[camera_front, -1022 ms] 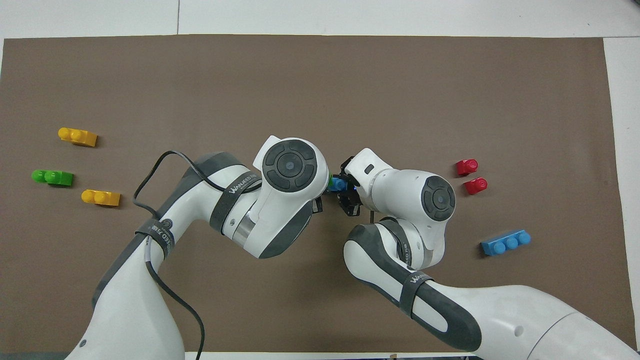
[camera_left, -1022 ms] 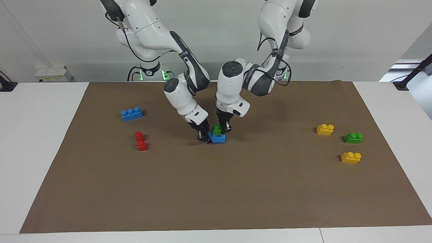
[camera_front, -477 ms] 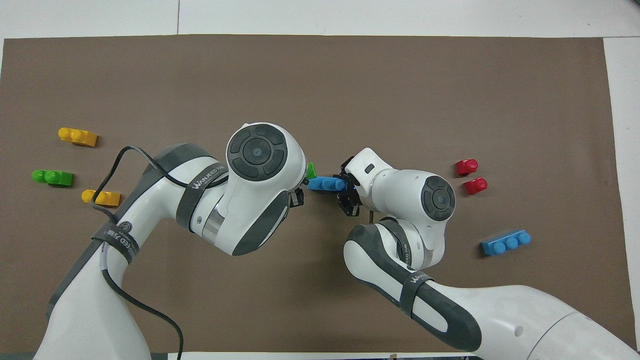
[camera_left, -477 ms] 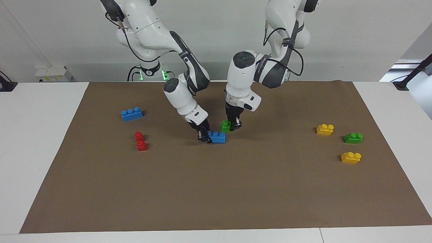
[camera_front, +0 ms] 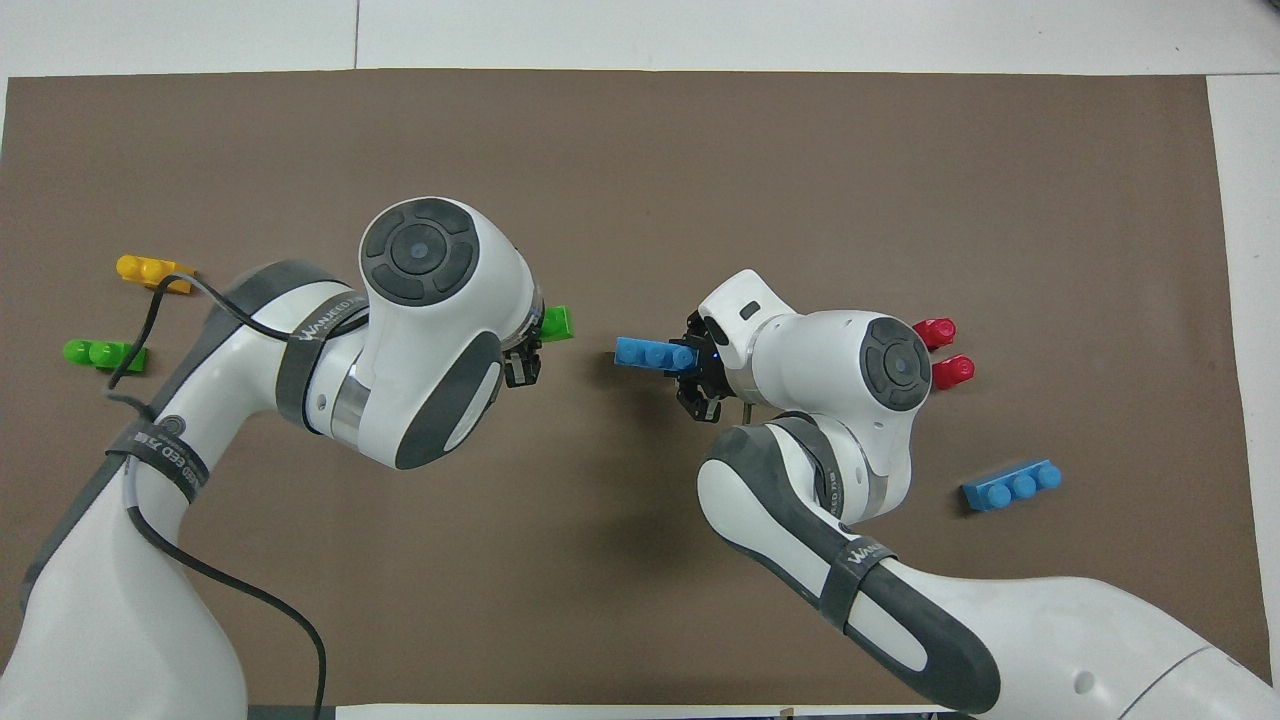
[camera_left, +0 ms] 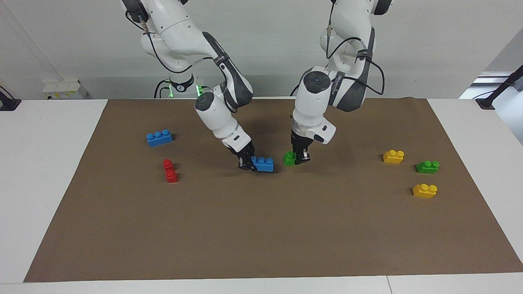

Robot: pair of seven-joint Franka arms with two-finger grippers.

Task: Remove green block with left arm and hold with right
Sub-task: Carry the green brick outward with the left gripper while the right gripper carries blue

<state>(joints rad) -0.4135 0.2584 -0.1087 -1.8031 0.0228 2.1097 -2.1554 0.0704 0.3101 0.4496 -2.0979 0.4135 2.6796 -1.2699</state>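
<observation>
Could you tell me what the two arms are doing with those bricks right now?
The left gripper is shut on the green block, which is off the blue brick and beside it, toward the left arm's end of the table. The right gripper is shut on one end of that blue brick, holding it just above the brown mat. Other bricks lie untouched: another blue brick, a red pair, two yellow bricks and a second green one.
</observation>
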